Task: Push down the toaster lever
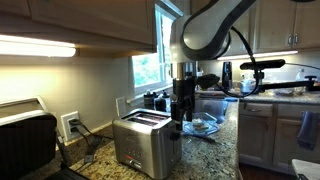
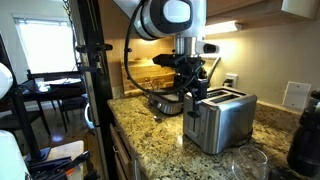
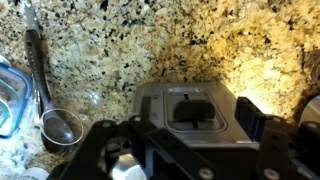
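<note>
A silver two-slot toaster (image 1: 143, 145) stands on the speckled granite counter and shows in both exterior views (image 2: 224, 118). Its black lever (image 3: 190, 108) sits in a slot on the end face, seen from above in the wrist view. My gripper (image 3: 178, 128) is open, with its dark fingers spread to either side of the lever end. In both exterior views the gripper (image 1: 180, 118) hangs just above that end of the toaster (image 2: 192, 88). I cannot tell whether it touches the lever.
A drinking glass (image 3: 60, 126), a long utensil (image 3: 35, 60) and a blue-rimmed container (image 3: 6, 95) lie on the counter beyond the toaster. A glass bowl (image 1: 203, 126) sits behind the gripper. A black appliance (image 1: 25, 140) and a camera stand (image 2: 90, 70) are nearby.
</note>
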You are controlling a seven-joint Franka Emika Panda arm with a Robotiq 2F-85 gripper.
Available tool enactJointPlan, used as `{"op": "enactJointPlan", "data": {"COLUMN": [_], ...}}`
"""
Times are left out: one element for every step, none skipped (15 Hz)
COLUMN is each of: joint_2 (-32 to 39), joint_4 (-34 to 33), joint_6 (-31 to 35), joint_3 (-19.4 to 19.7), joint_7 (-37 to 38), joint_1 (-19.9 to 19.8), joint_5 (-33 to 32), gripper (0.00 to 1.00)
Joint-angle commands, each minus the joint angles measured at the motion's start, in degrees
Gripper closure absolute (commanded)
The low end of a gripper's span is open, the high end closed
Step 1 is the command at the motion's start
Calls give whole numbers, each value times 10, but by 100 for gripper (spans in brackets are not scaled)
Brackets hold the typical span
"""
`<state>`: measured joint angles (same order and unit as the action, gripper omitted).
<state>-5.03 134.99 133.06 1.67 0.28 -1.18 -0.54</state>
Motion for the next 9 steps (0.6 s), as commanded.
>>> {"op": "enactJointPlan", "data": {"joint_2": [27, 35, 42, 48, 55, 62, 67, 72, 76], "joint_4": [-17, -22, -27, -31, -34, -38, -41, -43, -44], "joint_6": [8, 9, 12, 14, 21, 27, 30, 32, 33], "joint_3": [1, 1, 1, 1, 0, 0, 0, 1, 1], "joint_7": [-4, -7, -8, -12, -16, -22, -28, -32, -37], "joint_1": [-1, -1, -1, -1, -1, -1, -2, -3, -4], "joint_5": [11, 16, 18, 21, 17, 18, 21, 23, 26], "gripper": [44, 51, 58, 64, 71, 77, 84, 88, 92]}}
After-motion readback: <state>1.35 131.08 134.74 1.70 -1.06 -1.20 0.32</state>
